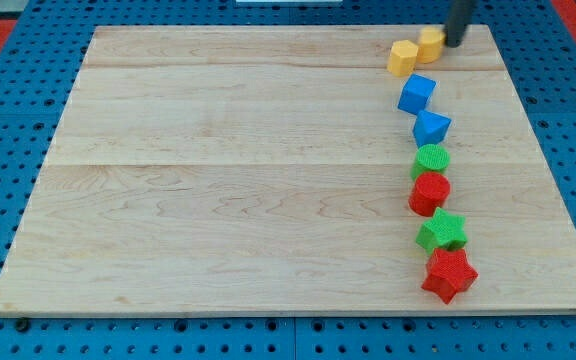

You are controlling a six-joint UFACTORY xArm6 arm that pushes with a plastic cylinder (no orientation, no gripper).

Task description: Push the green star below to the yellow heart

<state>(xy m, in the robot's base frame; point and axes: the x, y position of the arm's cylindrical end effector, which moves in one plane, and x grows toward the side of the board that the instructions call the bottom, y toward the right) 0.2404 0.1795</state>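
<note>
Wooden board (238, 180) takes up most of view. All blocks strung down its right side. Red star (449, 274) near bottom right corner, green star (443, 231) touching just above. Then red cylinder-ish block (429, 192), green one (431, 159), blue triangle (431, 127), blue cube (417, 93). Yellow hexagon-ish block (402, 57) and yellow heart (430, 43) by top edge. My tip (455, 42) touching heart's right side, well away from green star. Gripper looks like just a rod.

Eight blocks (431, 160) line the board's (218, 180) right side, my tip (454, 42) at the column's top.

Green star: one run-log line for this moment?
green star untouched, between red blocks | yellow heart view's top | my tip beside heart
</note>
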